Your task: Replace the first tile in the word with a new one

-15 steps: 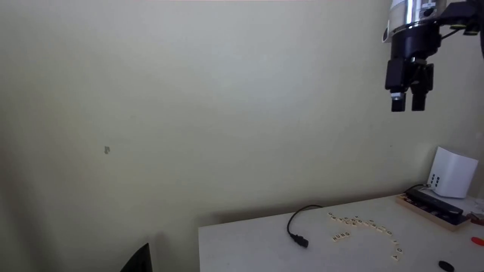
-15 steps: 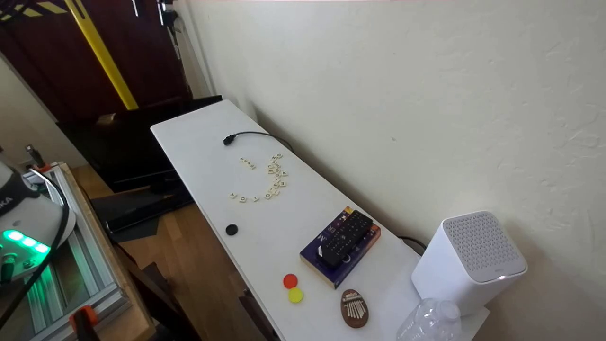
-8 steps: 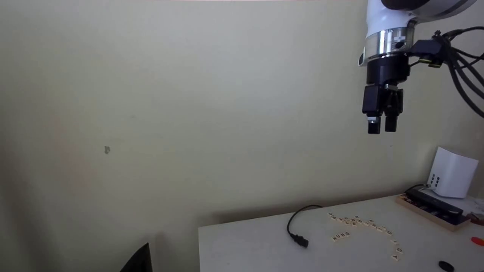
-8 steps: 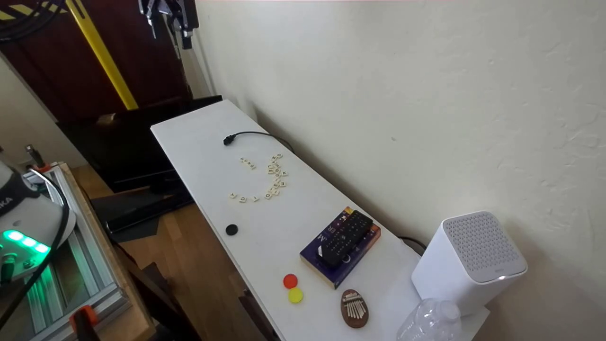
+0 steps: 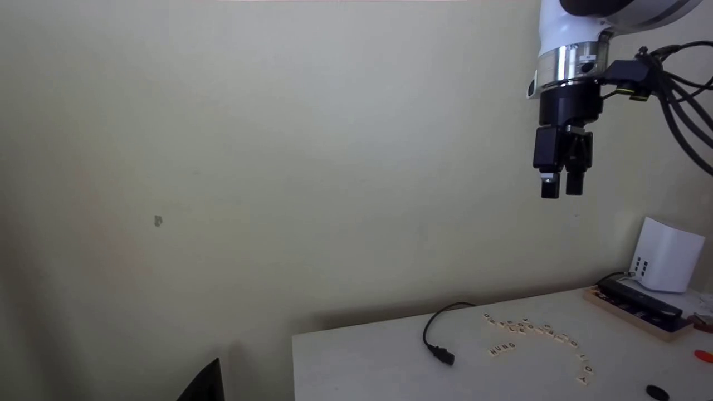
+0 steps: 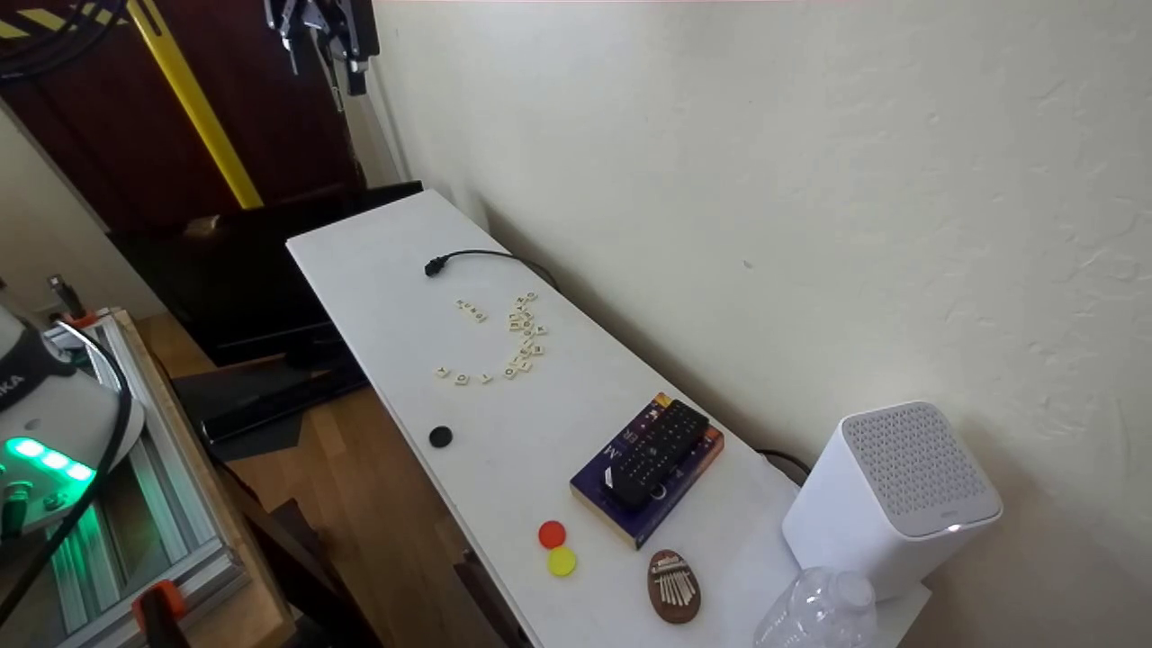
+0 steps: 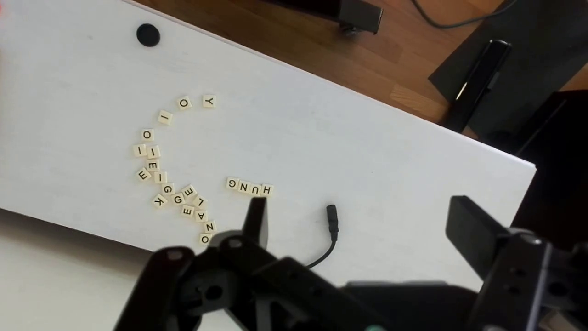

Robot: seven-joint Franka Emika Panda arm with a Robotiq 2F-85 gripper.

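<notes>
Four-letter tiles spelling HUNG form a short row, the word (image 7: 244,186), on the white table; it reads upside down in the wrist view. Its first tile, H (image 7: 267,190), sits at the row's right end there, just beyond one fingertip in the picture. Several loose letter tiles curve beside the word, among them a K (image 7: 159,201) and a Y (image 7: 209,101). Which of them is the new one cannot be told. My gripper (image 7: 360,216) is wide open with nothing between its fingers. In an exterior view the gripper (image 5: 562,188) hangs high above the table, pointing down.
A black cable plug (image 7: 332,220) lies near the word. Elsewhere on the table (image 6: 378,270) are a black disc (image 6: 440,436), red (image 6: 552,534) and yellow discs (image 6: 562,562), a remote (image 6: 657,454) on a book, a thumb piano (image 6: 673,587), a bottle (image 6: 819,612) and a white router (image 6: 891,495).
Over the first half second my gripper came down and shifted left in an exterior view, staying open. Since then it has hardly moved. The tiles lie as before.
</notes>
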